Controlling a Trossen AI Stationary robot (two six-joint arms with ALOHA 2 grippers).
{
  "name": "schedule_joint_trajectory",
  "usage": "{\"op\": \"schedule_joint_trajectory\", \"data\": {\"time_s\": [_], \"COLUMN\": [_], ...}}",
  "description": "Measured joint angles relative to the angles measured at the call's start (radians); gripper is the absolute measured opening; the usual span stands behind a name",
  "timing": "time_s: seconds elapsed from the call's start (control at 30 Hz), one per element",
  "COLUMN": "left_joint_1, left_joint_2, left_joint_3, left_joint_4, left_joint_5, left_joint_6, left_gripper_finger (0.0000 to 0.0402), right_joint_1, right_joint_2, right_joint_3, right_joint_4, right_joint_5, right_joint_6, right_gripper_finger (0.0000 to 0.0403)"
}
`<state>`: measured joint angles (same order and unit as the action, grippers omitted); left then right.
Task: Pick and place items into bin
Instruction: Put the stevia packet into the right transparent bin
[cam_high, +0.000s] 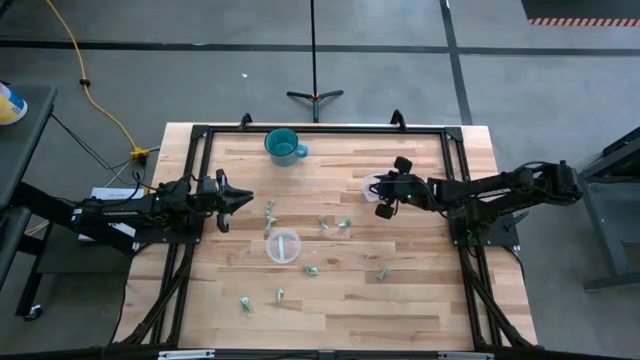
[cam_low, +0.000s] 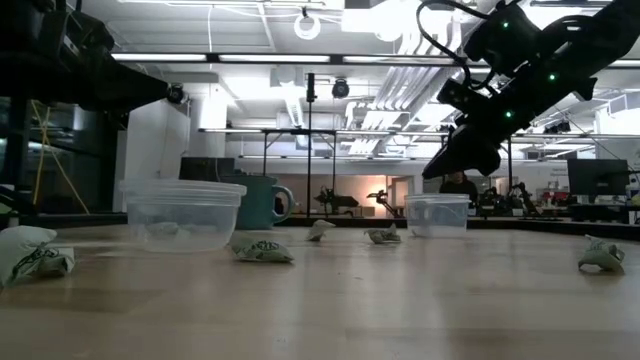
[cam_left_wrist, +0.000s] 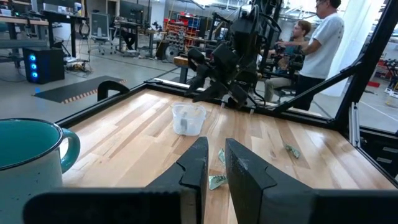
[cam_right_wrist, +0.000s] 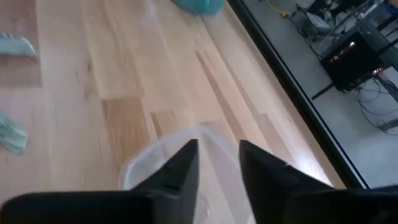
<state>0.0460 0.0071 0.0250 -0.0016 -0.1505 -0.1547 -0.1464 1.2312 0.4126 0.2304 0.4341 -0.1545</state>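
Several tiny pale green-grey items lie scattered on the wooden table, such as one (cam_high: 270, 208), one (cam_high: 343, 225) and one (cam_high: 311, 270). A clear bin (cam_high: 283, 245) stands mid-table. A second clear bin (cam_high: 370, 186) stands under my right gripper (cam_high: 381, 196). That gripper hovers just above this bin's rim (cam_right_wrist: 155, 149), open and with nothing between its fingers (cam_right_wrist: 219, 155). In the low view it hangs (cam_low: 452, 165) over the bin (cam_low: 437, 215). My left gripper (cam_high: 245, 199) waits at the table's left side, its fingers a narrow gap apart (cam_left_wrist: 216, 163).
A teal mug (cam_high: 284, 146) stands near the far edge. More items lie toward the near edge (cam_high: 245, 303) (cam_high: 382, 271). A black frame (cam_high: 320, 128) runs round the table. People stand in the room beyond the table (cam_left_wrist: 323, 37).
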Motion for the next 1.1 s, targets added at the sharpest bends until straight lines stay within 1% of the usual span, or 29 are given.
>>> {"op": "schedule_joint_trajectory", "data": {"time_s": [0.1, 0.13, 0.17, 0.2, 0.27, 0.3, 0.33, 0.37, 0.53, 0.63, 0.7, 0.8, 0.93, 1.1], "left_joint_1": [0.000, 0.000, 0.000, 0.000, 0.000, 0.000, 0.000, 0.000, 0.000, 0.000, 0.000, 0.000, 0.000, 0.000], "left_joint_2": [0.000, 0.000, 0.000, 0.000, 0.000, 0.000, 0.000, 0.000, 0.000, 0.000, 0.000, 0.000, 0.000, 0.000], "left_joint_3": [0.000, 0.000, 0.000, 0.000, 0.000, 0.000, 0.000, 0.000, 0.000, 0.000, 0.000, 0.000, 0.000, 0.000], "left_joint_4": [0.000, 0.000, 0.000, 0.000, 0.000, 0.000, 0.000, 0.000, 0.000, 0.000, 0.000, 0.000, 0.000, 0.000], "left_joint_5": [0.000, 0.000, 0.000, 0.000, 0.000, 0.000, 0.000, 0.000, 0.000, 0.000, 0.000, 0.000, 0.000, 0.000], "left_joint_6": [0.000, 0.000, 0.000, 0.000, 0.000, 0.000, 0.000, 0.000, 0.000, 0.000, 0.000, 0.000, 0.000, 0.000], "left_gripper_finger": [0.0092, 0.0092, 0.0092, 0.0092, 0.0092, 0.0092, 0.0092, 0.0092, 0.0092, 0.0092, 0.0092, 0.0092, 0.0092, 0.0092], "right_joint_1": [0.007, 0.010, 0.014, 0.020, 0.036, 0.047, 0.062, 0.079, 0.165, 0.204, 0.221, 0.233, 0.226, 0.212], "right_joint_2": [0.000, 0.000, 0.000, 0.000, 0.000, 0.000, 0.000, 0.000, 0.037, 0.113, 0.175, 0.261, 0.341, 0.413], "right_joint_3": [0.000, 0.000, 0.000, 0.000, 0.000, 0.000, 0.000, 0.000, 0.000, 0.000, 0.000, 0.000, 0.001, 0.066], "right_joint_4": [0.050, 0.072, 0.093, 0.114, 0.142, 0.153, 0.162, 0.164, 0.156, 0.188, 0.234, 0.322, 0.404, 0.374], "right_joint_5": [-0.041, -0.074, -0.124, -0.201, -0.389, -0.463, -0.510, -0.527, -0.461, -0.431, -0.388, -0.346, -0.335, -0.331], "right_joint_6": [0.000, 0.001, 0.001, 0.000, 0.000, -0.001, -0.001, -0.002, -0.046, -0.063, -0.063, -0.082, -0.089, -0.085], "right_gripper_finger": [0.0156, 0.0166, 0.0174, 0.0181, 0.0192, 0.0195, 0.0197, 0.0198, 0.0199, 0.0199, 0.0199, 0.0199, 0.0199, 0.0199]}}
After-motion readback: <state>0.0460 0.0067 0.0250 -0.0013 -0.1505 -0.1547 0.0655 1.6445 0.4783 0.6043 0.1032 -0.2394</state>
